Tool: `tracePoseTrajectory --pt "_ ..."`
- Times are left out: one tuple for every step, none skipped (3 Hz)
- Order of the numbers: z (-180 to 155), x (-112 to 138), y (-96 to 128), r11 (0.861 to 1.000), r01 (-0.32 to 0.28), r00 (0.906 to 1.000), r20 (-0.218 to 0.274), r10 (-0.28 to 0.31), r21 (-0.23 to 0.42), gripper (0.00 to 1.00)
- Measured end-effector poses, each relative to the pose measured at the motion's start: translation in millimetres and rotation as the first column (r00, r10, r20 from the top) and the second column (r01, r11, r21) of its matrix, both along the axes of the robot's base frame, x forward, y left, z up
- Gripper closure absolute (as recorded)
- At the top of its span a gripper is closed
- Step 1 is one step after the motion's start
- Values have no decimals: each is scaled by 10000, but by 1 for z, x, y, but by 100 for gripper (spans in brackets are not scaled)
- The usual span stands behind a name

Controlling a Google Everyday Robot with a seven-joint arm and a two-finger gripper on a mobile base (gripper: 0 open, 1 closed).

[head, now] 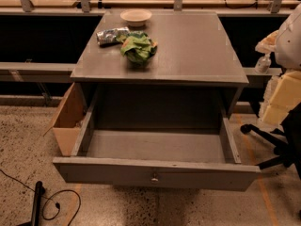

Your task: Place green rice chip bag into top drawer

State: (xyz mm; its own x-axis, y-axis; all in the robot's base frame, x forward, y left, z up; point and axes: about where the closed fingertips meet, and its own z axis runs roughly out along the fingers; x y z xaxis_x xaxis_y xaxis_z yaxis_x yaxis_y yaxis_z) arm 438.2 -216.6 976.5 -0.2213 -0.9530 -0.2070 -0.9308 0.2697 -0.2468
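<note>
The green rice chip bag [138, 47] lies crumpled on the grey cabinet top [197, 46], left of centre. The top drawer [155, 145] stands pulled wide open below it. Its inside is bare, and its flat front panel carries a small round knob [154, 178]. My gripper is partly in view. Its white rounded wrist and cream fingers show at the right edge.
A silver-grey foil bag [111, 35] and a cream bowl [136, 16] lie behind the green bag. A brown cardboard box [69, 121] stands left of the drawer. A chair base [277, 145] is at the right. A black cable [47, 204] lies on the floor.
</note>
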Motion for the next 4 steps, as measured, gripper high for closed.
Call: tracePoseTrajectory --pt "0 0 0 10000 0 10000 2 0 0 0" --pt "-3 26 1 9957 -184 9985 535 136 904 0" --pt "-3 81 9 9596 -597 9845 1748 112 2750 0" --pt "5 132 29 8942 -908 9626 2689 -341 4384 0"
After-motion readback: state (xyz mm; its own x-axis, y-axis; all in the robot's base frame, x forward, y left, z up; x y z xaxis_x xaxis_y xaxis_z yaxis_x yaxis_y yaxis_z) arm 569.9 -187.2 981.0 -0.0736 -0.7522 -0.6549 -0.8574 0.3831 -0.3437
